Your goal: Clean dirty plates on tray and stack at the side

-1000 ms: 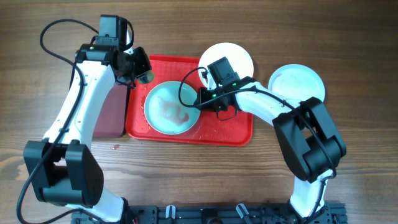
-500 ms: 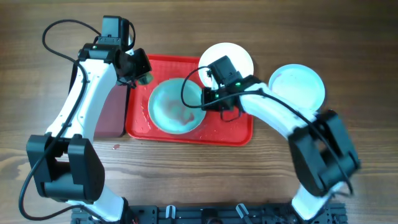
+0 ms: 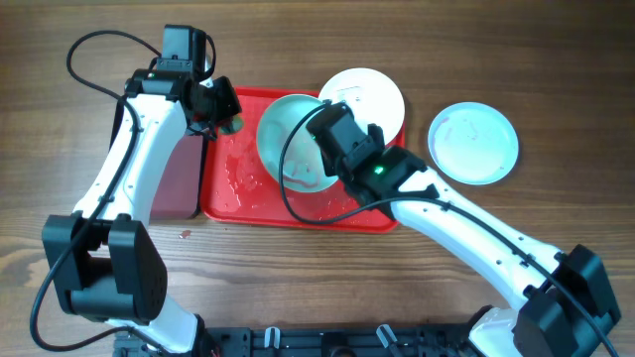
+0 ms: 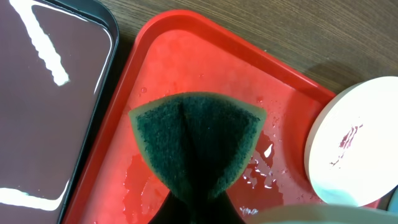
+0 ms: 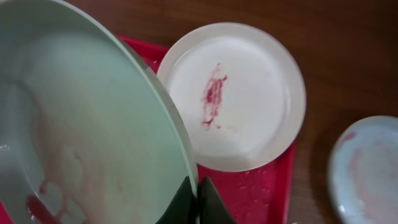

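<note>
The red tray lies in the middle of the table. Water drops sit on the left part of its floor, towards the near rim. A dark tray with a black rim lies against the red tray's left side, partly under the left arm.

Over the middle of the red tray, the right claw is pinched tight on the right rim of a pale green plate. This plate is tilted, with its hollow side up, and a red sauce smear shows low on its inner face. Whether its lower edge touches the red tray cannot be told.

To the right of the red tray, apart from it, a pale blue plate lies flat on the table with faint pinkish marks on it.

At the red tray's far left corner, the left claw is closed on a green sponge. The sponge is folded down its middle and fans out beyond the fingers, above the wet floor of the tray.

At the far right corner of the red tray, a white plate rests partly over the rim. Part of it lies on the tray and part reaches past it. A thin red streak marks its centre. It is just behind the pale green plate.
</note>
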`<state>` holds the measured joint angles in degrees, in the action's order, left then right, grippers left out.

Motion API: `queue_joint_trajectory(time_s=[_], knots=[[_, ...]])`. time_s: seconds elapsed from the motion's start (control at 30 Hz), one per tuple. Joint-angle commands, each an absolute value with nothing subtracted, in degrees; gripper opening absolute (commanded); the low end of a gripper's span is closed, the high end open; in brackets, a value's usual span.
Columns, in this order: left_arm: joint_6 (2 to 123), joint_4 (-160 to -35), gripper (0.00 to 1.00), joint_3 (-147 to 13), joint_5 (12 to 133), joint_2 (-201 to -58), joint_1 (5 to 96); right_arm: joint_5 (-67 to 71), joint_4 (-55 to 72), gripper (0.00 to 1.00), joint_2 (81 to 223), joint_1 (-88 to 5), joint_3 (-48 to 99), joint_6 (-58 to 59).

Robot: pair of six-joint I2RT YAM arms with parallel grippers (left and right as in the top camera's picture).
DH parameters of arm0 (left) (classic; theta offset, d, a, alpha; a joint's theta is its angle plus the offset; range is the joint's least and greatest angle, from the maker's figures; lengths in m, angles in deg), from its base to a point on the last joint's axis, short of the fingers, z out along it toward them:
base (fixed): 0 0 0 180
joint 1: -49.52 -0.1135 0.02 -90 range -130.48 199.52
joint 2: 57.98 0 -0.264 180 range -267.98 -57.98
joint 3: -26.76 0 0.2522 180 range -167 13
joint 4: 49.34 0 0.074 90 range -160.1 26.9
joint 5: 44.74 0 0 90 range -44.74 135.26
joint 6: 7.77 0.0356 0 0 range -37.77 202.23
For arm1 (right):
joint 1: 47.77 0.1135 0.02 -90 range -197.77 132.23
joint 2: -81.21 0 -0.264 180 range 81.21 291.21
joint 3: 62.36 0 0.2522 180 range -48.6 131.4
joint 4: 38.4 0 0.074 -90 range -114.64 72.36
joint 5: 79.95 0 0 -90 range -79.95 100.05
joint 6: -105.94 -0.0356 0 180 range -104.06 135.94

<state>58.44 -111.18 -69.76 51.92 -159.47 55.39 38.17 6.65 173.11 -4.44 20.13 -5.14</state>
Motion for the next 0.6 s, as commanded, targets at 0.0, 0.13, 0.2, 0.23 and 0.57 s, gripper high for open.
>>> queue_joint_trajectory(time_s=[0.0,0.13,0.2,0.23,0.57], knots=[[59.32,-111.57,0.04,-69.5,51.18,-160.02,55.15,53.51,5.31,0.04,172.5,-2.12,20.63,2.14],[59.32,-111.62,0.04,-69.5,51.18,-160.02,55.15,59.07,1.53,0.04,172.5,-0.11,20.61,13.25],[59.32,-111.59,0.04,-69.5,51.18,-160.02,55.15,61.78,-0.37,0.04,172.5,0.87,20.61,18.77],[59.32,-111.59,0.04,-69.5,51.18,-160.02,55.15,63.15,-1.22,0.04,172.5,1.2,20.61,21.18],[59.29,-111.59,0.04,-69.5,51.18,-160.02,55.19,79.87,-13.53,0.04,172.5,5.88,20.61,43.34]])
